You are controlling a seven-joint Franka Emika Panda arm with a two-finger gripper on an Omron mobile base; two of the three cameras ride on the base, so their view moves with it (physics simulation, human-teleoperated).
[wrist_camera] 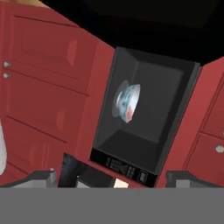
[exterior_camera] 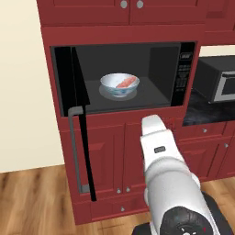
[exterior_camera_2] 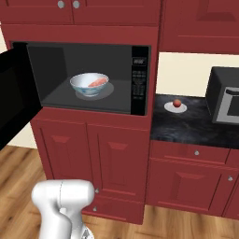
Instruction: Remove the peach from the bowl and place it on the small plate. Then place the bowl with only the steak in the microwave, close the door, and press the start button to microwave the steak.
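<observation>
The microwave [exterior_camera: 183,75] [exterior_camera_2: 140,80] stands with its door [exterior_camera: 79,114] [exterior_camera_2: 14,100] swung wide open to the left. Inside it, the white bowl [exterior_camera: 114,87] [exterior_camera_2: 85,87] [wrist_camera: 127,99] rests on the grey glass turntable, with the pink steak [exterior_camera: 127,83] [exterior_camera_2: 97,83] [wrist_camera: 130,114] lying in it. On the dark counter to the right, the peach [exterior_camera_2: 177,102] sits on the small plate [exterior_camera_2: 183,109]. My gripper [wrist_camera: 113,178] is open and holds nothing. It is back from the microwave's opening, and in the hand view the cavity appears rolled on its side.
A black-and-silver countertop oven [exterior_camera: 220,80] [exterior_camera_2: 226,95] stands at the right end of the counter [exterior_camera_2: 196,126]. Red cabinet doors [exterior_camera: 108,151] run below and above the microwave. The open door's grey bar handle [exterior_camera: 73,147] juts out at the left.
</observation>
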